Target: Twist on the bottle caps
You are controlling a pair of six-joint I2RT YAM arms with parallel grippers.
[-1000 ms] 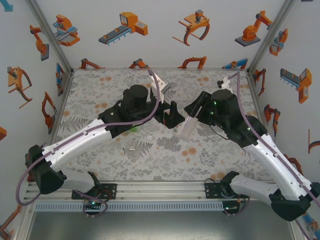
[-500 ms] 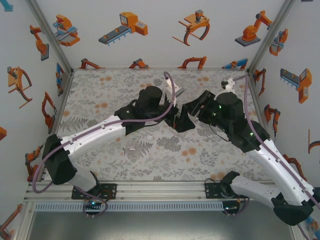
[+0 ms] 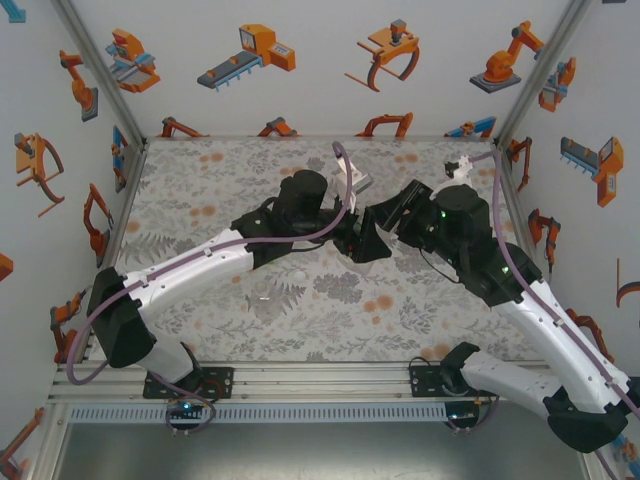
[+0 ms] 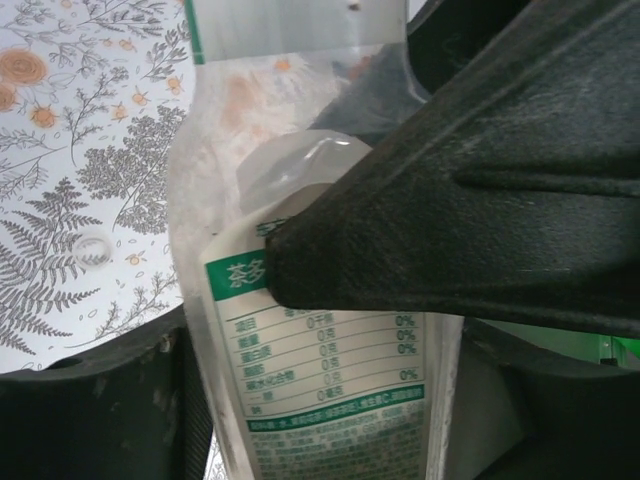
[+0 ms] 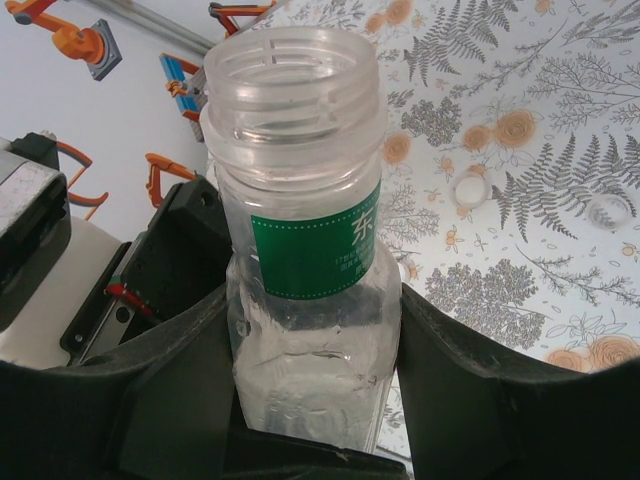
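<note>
R gripper [image 5: 312, 335] clamped on uncapped bottle [image 5: 298, 140], L gripper [image 4: 232, 305] closing on it

You see a clear, glossy plastic bottle [image 5: 300, 150] with a smooth green label [image 5: 315, 250]. The fingers [image 5: 500, 400] at the lower corners are matt black, grainy plastic.

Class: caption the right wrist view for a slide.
Right gripper holds an uncapped, green-labelled clear bottle over the floral table.
</note>
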